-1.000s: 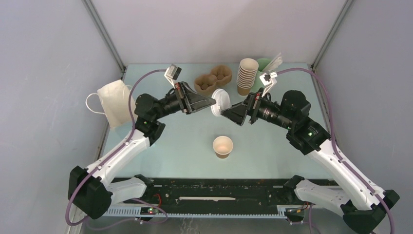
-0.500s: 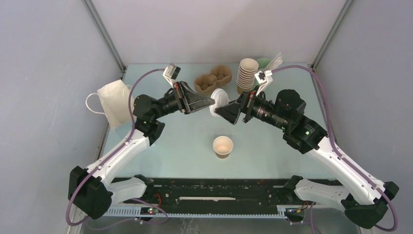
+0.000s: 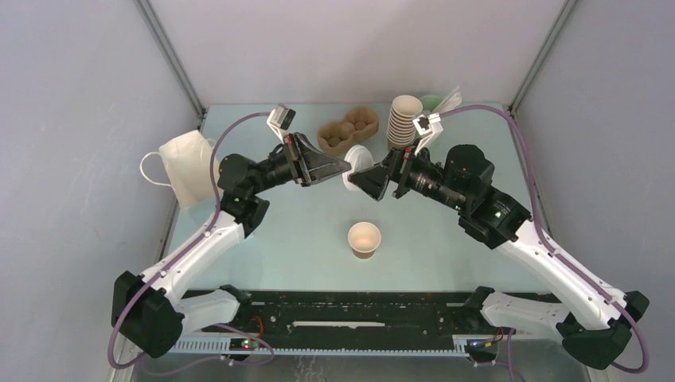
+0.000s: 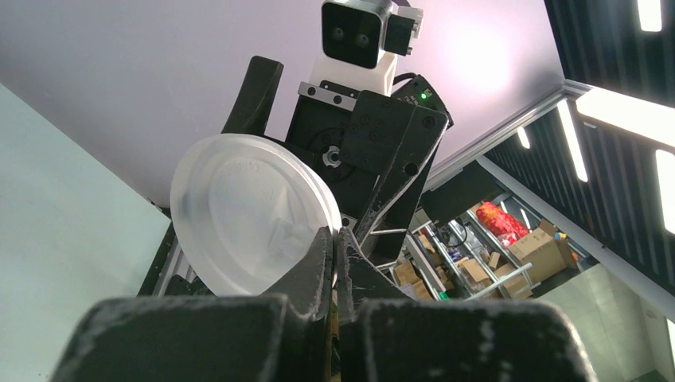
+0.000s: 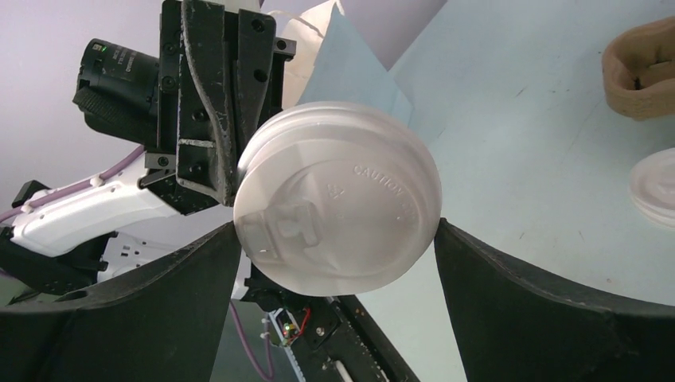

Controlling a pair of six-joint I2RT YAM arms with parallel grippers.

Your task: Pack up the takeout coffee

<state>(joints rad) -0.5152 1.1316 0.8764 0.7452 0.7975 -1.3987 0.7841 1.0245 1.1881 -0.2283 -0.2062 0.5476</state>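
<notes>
The left gripper (image 4: 334, 239) is clenched on the white lid (image 5: 338, 215), its two fingers pressed together on the rim's edge so that the lid stands on edge, clear of the table (image 3: 302, 231); the lid's raised top, with the word CAUTION, faces the right wrist camera; the right gripper (image 3: 366, 169) meets it head-on from the other side, fingers spread wide with the lid between them, the rim close against each; whether they press on it I cannot tell; the two grippers sit tip to tip, the lid the only thing between them; the brown paper cup (image 3: 364, 239) stands upright and lidless on the table, below the fingertips and towards the arm bases, well apart from both grippers; beyond the fingertips, farther from the bases, lies a cardboard carrier (image 3: 348, 131), with a stack of cups (image 3: 404, 123) beside it just behind the right gripper; a white paper bag (image 3: 187, 167) lies behind the left arm; a second lid (image 5: 653, 187) lies flat on the table at the right edge of the right wrist view
</notes>
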